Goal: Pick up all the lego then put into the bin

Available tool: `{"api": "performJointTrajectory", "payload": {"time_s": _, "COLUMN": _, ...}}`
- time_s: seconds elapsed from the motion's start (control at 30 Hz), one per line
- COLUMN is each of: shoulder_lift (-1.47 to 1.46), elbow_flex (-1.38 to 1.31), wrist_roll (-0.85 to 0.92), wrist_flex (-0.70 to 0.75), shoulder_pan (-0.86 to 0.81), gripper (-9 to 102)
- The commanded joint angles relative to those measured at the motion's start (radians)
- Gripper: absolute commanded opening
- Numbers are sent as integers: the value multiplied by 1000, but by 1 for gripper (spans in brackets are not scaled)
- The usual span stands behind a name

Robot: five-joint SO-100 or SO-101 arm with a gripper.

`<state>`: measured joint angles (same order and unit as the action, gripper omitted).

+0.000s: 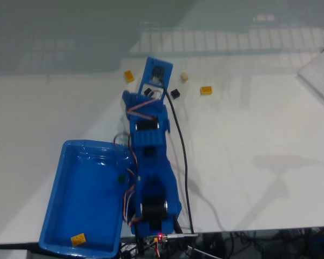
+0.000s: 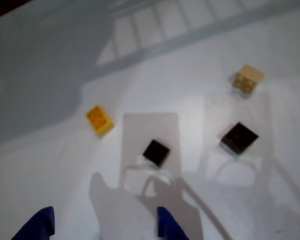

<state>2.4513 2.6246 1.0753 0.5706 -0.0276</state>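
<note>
Fixed view: a blue robot arm (image 1: 150, 162) reaches across a white desk (image 1: 248, 140), its jaws released and empty above one black brick (image 2: 156, 152). Taking that brick as landmark in the wrist view, a second black brick (image 2: 239, 138) lies to its right, a beige brick (image 2: 248, 78) up and right, and a yellow brick (image 2: 99, 119) to its left. A blue bin (image 1: 59, 216) beside the arm's base holds one yellow brick (image 1: 78, 239).

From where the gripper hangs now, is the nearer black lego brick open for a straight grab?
Probably yes. In the wrist view the gripper is open, its fingertips low in the frame, and the black brick lies just ahead on bare table. The yellow brick and the other black brick sit well apart from it.
</note>
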Motion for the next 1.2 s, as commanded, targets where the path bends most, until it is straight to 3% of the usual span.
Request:
{"api": "performJointTrajectory", "payload": {"time_s": 0.0, "shoulder_lift": -150, "elbow_flex": -213, "wrist_roll": -69, "wrist_flex": -8, "shoulder_pan": -38, "gripper": 26}}
{"api": "performJointTrajectory", "payload": {"time_s": 0.4, "shoulder_lift": -618, "elbow_flex": -560, "wrist_roll": -175, "wrist_flex": 123, "shoulder_pan": -103, "gripper": 22}}
{"api": "performJointTrajectory", "payload": {"time_s": 0.63, "shoulder_lift": -739, "elbow_flex": -661, "wrist_roll": -215, "wrist_flex": 210, "shoulder_pan": -103, "gripper": 20}}
{"api": "performJointTrajectory", "payload": {"time_s": 1.17, "shoulder_lift": -914, "elbow_flex": -790, "wrist_roll": -213, "wrist_flex": 259, "shoulder_pan": -57, "gripper": 20}}
